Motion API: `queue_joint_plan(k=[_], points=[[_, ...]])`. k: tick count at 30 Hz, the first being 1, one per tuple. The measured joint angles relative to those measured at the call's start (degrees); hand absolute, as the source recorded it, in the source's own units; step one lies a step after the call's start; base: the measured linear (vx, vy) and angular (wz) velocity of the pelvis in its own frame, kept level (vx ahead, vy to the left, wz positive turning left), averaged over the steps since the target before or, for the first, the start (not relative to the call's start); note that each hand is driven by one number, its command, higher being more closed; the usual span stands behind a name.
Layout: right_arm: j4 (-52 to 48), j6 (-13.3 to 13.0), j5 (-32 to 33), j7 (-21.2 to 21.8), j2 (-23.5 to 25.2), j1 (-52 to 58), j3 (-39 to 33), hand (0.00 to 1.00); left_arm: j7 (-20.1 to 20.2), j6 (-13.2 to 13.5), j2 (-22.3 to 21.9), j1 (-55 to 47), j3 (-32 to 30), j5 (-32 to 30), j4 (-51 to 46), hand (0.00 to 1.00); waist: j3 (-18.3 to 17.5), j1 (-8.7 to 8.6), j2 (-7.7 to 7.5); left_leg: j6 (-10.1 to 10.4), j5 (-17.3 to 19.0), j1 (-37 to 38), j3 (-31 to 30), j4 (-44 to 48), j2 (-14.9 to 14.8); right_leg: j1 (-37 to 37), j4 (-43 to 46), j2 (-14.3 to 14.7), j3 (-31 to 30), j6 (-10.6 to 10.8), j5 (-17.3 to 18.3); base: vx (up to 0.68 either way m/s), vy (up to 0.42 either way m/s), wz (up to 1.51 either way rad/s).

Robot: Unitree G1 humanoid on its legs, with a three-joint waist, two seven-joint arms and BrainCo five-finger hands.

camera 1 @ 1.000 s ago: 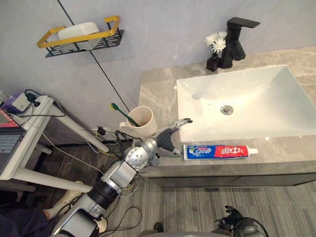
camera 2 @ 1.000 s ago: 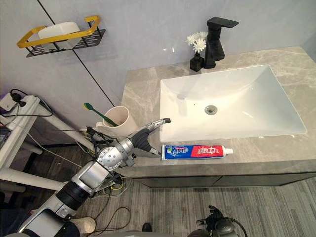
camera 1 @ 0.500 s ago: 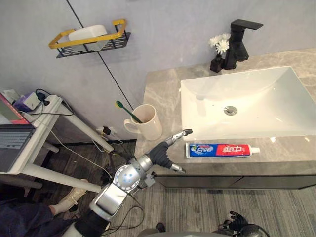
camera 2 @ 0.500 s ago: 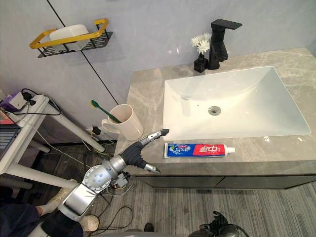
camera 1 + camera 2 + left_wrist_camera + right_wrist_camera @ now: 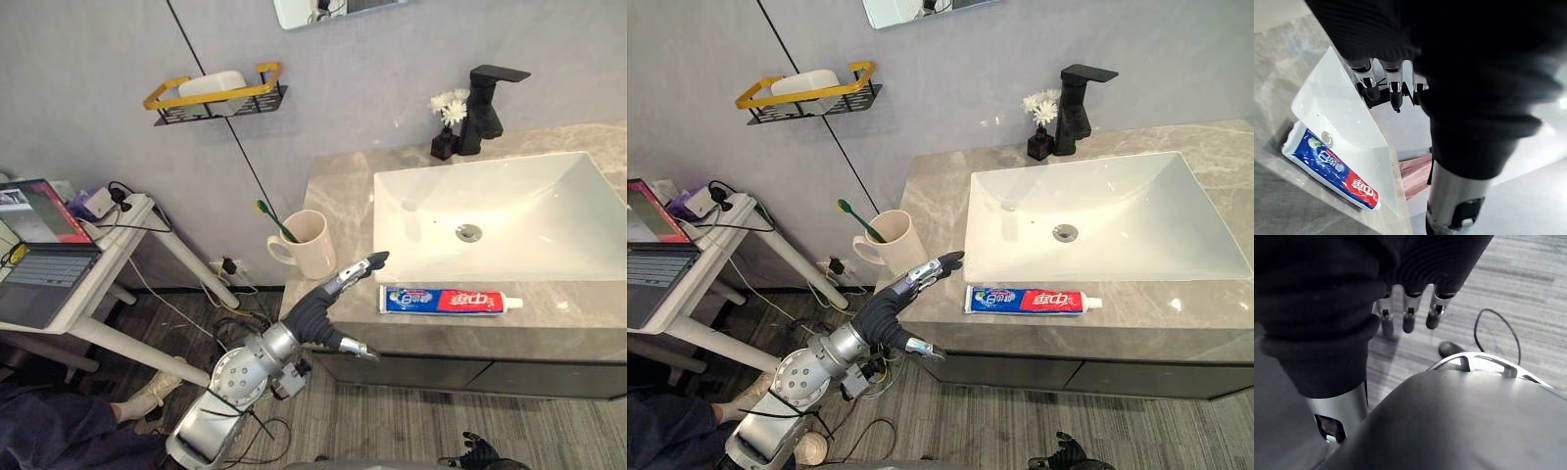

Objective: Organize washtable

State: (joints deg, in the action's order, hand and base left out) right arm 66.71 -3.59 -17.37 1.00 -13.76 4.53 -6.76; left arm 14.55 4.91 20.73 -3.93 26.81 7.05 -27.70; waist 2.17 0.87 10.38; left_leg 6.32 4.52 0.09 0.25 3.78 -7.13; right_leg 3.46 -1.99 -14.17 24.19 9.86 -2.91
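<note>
A blue and red toothpaste tube (image 5: pixel 451 300) lies flat on the grey stone counter (image 5: pixel 338 186), along the front edge of the white sink (image 5: pixel 509 211). My left hand (image 5: pixel 323 305) hovers at the counter's front left corner, open, its fingers (image 5: pixel 1395 94) straight and pointing at the tube's blue end a short way off. It holds nothing. A cream mug (image 5: pixel 312 245) with a green toothbrush (image 5: pixel 272 218) stands just behind this hand. My right hand (image 5: pixel 1408 318) hangs low over the floor with its fingers straight, empty.
A black faucet (image 5: pixel 485 93) and a small vase of white flowers (image 5: pixel 449 113) stand behind the sink. A yellow-railed wall shelf (image 5: pixel 220 93) carries a white soap bar. To the left stands a white side table (image 5: pixel 108 255) with a laptop (image 5: pixel 39 250).
The whole picture has shifted, so the camera moved. My left arm has risen higher by the counter's front; the hand stays near the tube's blue end. The tube and mug have not moved.
</note>
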Motion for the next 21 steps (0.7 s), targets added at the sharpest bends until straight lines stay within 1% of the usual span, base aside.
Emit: queue_joint_plan(k=[2, 6, 9, 12, 14, 16, 17, 19, 21], points=[[0.0, 0.01, 0.0, -0.91, 0.04, 0.07, 0.1, 0.0, -0.11, 0.0, -0.98, -0.01, 1.51, -0.02, 0.01, 0.0, -0.69, 0.01, -0.01, 0.02, -0.03, -0.21, 0.28, 0.1, -0.05, -1.07, 0.2, 0.03, -0.62, -0.06, 0.03, 0.03, -0.008, -0.1], [-0.08, -0.05, -0.05, -1.29, 0.13, 0.32, 0.11, 0.0, -1.06, 0.0, -1.91, 0.25, 2.41, -0.65, 0.24, 0.0, -1.26, -0.1, -0.15, 0.06, -0.06, -0.06, 0.89, 0.14, -0.16, -1.67, 0.66, 0.05, -1.42, -0.27, 0.15, 0.01, -0.012, -0.11], [-0.15, -0.02, -0.19, -1.27, 0.14, 0.39, 0.5, 0.0, -1.15, -0.02, -1.95, 1.41, 2.43, -2.92, 2.27, 0.0, -1.34, -0.21, -0.29, 0.05, -0.06, 0.28, 0.9, -0.1, -0.17, -1.46, 0.65, 0.08, -1.43, -0.19, -0.08, -0.01, -0.003, 0.0], [-0.53, 0.0, -0.08, -1.09, 0.48, 0.54, 0.57, 0.0, -1.72, -0.08, -2.03, 2.64, 2.93, -5.22, 6.18, 0.0, -1.6, -0.29, -0.82, -0.01, -0.09, 0.58, 1.29, -1.07, -0.14, -1.59, -0.15, 0.18, -1.77, -0.58, -0.47, -0.02, -0.005, -0.08], [-0.73, 0.05, 1.38, -1.08, 0.92, 0.71, 0.55, 0.0, -2.06, -0.16, -2.03, 2.74, 3.19, -5.2, 7.7, 0.0, -1.76, -0.8, -1.36, -0.02, -0.09, 0.56, 1.63, -1.32, -0.14, -1.69, -1.22, 0.37, -2.23, -0.62, -1.14, -0.01, -0.01, -0.14], [-1.58, 0.0, 3.34, -1.08, 1.46, 1.02, 0.51, 0.0, -2.06, -0.21, -1.94, 2.81, 4.01, -4.64, 8.16, 0.0, -1.91, -1.87, -1.93, -0.02, -0.09, 0.49, 1.97, -1.73, -0.14, -1.72, -2.56, 0.59, -2.55, -0.55, -1.91, 0.01, -0.014, -0.1], [-1.85, -0.01, 3.38, -1.08, 1.57, 1.16, 0.5, 0.0, -2.04, -0.21, -1.96, 2.85, 4.31, -4.26, 8.16, 0.0, -1.93, -1.99, -2.03, -0.02, -0.09, 0.49, 2.08, -1.8, -0.14, -1.68, -2.87, 0.63, -2.57, -0.55, -2.02, 0.02, -0.01, -0.09], [-2.8, -0.06, 3.71, -1.07, 1.8, 1.41, 0.49, 0.0, -2.07, -0.23, -1.99, 3.13, 4.58, -2.93, 8.19, 0.0, -1.96, -3.1, -2.13, -0.02, -0.09, 0.27, 2.3, -1.89, -0.13, -1.76, -3.54, 0.74, -2.66, -0.22, -2.57, 0.02, -0.006, -0.02], [-2.89, -0.07, 3.83, -1.07, 1.85, 1.48, 0.48, 0.0, -2.11, -0.28, -2.0, 4.31, 4.58, -2.66, 8.54, 0.0, -1.94, -3.18, -2.17, -0.02, -0.09, 0.25, 2.29, -1.9, -0.13, -1.76, -3.55, 0.76, -2.59, -0.19, -2.6, 0.02, -0.004, 0.01]])
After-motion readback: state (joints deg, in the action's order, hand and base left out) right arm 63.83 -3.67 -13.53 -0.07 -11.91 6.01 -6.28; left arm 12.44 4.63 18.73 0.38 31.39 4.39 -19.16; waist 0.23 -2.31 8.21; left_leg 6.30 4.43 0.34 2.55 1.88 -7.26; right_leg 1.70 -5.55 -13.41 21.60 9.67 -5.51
